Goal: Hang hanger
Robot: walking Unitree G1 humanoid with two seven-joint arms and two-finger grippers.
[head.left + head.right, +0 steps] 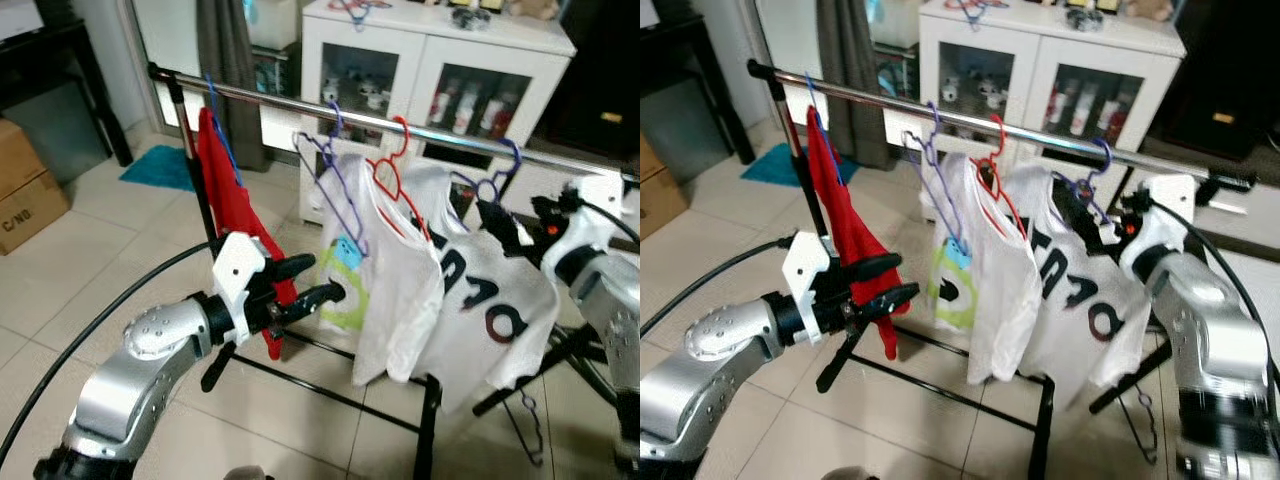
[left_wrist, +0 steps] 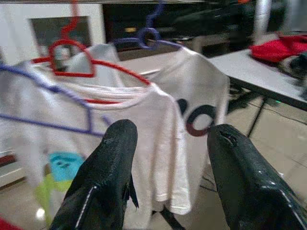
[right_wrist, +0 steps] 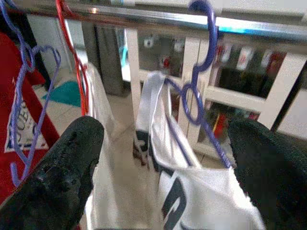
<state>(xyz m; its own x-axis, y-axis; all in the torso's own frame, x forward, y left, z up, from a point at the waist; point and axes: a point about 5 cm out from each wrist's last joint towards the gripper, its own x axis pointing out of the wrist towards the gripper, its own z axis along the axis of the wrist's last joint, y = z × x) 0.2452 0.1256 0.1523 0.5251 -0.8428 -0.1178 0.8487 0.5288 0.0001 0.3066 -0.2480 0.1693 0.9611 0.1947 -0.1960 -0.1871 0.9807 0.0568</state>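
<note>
Tiled floor (image 1: 120, 260) runs back to a white cabinet (image 1: 430, 70) with glass doors at the far side; cardboard boxes (image 1: 25, 190) at far left; a teal mat (image 1: 160, 168) by the wall. Left eye view: a chrome rail (image 1: 440, 135) on a black stand crosses from far left to right; a red garment (image 1: 228, 215) hangs at its left end on a blue hanger; right of it a purple hanger (image 1: 335, 185) hangs empty; next a red hanger (image 1: 395, 180) with a white shirt (image 1: 400, 290) with a green and blue print; then, furthest right, the purple-hooked hanger (image 1: 497, 178) with a lettered white shirt (image 1: 490, 310), its hook over the rail. Left gripper (image 1: 318, 280) is raised near the printed shirt, fingers parted, nothing between them. Right gripper (image 1: 505, 228) sits just beside the lettered shirt's shoulder, below that hook.

Right eye view: same layout; right gripper's fingers point left at the collar of the lettered shirt; whether they touch cloth, cannot tell.

Left wrist view: two black fingers (image 2: 105, 187) spread wide and empty; beyond them the red hanger and printed shirt, the lettered shirt behind; a grey table (image 2: 259, 76) with red cloth further off.

Right wrist view: both black fingers (image 3: 62, 177) stand well apart, released; between them the purple hook is seated on the rail, lettered shirt hanging below.
</note>
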